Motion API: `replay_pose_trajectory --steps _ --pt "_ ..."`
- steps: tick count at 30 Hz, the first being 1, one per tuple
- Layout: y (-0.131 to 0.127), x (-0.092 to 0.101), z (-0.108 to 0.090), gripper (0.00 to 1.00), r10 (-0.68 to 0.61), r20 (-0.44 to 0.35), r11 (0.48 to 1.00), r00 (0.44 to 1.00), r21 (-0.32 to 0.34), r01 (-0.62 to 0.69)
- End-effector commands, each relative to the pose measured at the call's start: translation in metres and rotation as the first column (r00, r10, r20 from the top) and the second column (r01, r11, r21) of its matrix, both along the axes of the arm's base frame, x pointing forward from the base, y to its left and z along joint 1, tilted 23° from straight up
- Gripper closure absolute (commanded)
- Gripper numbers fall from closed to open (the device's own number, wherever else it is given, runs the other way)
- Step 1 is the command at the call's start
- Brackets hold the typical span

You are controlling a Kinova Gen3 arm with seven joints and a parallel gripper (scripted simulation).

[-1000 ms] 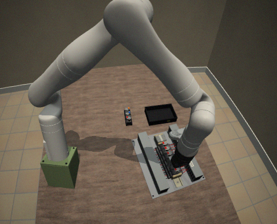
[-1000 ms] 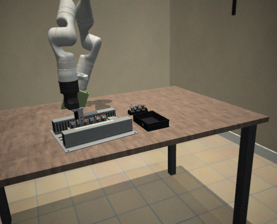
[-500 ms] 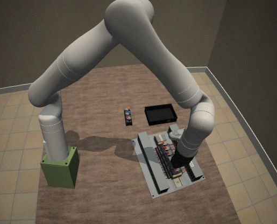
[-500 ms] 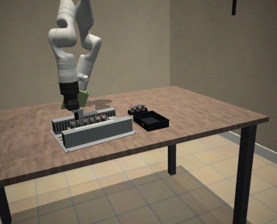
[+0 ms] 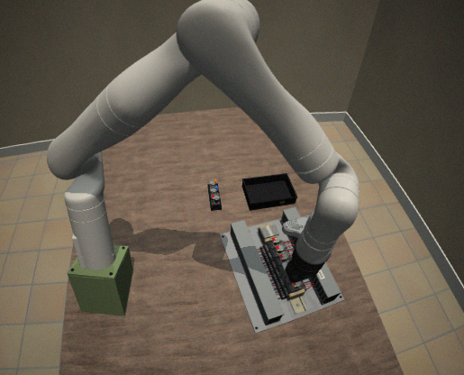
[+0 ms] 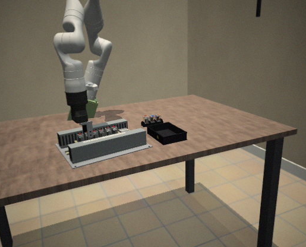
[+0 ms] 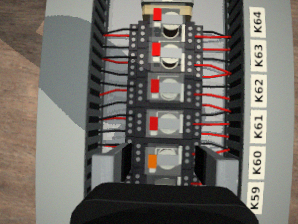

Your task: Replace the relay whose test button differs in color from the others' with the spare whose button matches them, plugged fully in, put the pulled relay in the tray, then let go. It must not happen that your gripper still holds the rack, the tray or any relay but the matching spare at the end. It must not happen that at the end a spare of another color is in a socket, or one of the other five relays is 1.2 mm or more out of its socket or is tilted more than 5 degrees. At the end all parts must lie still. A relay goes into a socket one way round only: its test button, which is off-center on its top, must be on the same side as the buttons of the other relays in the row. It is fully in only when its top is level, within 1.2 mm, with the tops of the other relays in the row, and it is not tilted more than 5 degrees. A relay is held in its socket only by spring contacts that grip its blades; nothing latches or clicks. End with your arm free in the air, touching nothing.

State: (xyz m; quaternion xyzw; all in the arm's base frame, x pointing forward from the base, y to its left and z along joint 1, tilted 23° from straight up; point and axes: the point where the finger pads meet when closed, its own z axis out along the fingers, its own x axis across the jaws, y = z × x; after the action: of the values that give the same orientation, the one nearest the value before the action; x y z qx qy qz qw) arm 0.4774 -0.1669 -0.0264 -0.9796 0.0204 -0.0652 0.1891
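one gripper (image 5: 303, 280) (image 6: 87, 137) (image 7: 163, 158) is present, its two fingers spread wide, one on either side of the orange-button relay (image 7: 164, 161), with nothing pinched. that relay sits in the row, beside the label k60 (image 7: 257, 162). in the wrist view four red-button relays (image 7: 167, 88) stand in line beyond it, and part of one more relay shows at the lower edge, its button hidden by the gripper body. six labels are readable, k59 to k64. the spare holder (image 5: 215, 206) (image 6: 144, 124) carries three spares: one red-button spare (image 5: 215, 197) (image 6: 146, 119), one blue-button spare (image 5: 214, 189) (image 6: 152, 119) and one orange-button spare (image 5: 213, 183) (image 6: 158, 118). one black tray (image 5: 247, 200) (image 6: 166, 139) lies near the holder, with no relay in it. two long grey wire ducts (image 5: 257, 270) (image 6: 108, 145) flank the row on the grey plate (image 5: 260, 325) (image 6: 77, 165), their walls rising close on both sides, and red and black wires run between ducts and sockets.
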Motion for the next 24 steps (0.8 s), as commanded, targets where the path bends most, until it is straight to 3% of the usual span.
replay_pose_trajectory --steps 1,24 --pt "0.0002 0.001 -0.0025 0.0 -0.002 0.001 1.0 1.0 -0.003 0.002" --pt "0.0025 0.0028 -0.0094 0.0 -0.003 0.001 1.0 1.0 -0.004 0.003"
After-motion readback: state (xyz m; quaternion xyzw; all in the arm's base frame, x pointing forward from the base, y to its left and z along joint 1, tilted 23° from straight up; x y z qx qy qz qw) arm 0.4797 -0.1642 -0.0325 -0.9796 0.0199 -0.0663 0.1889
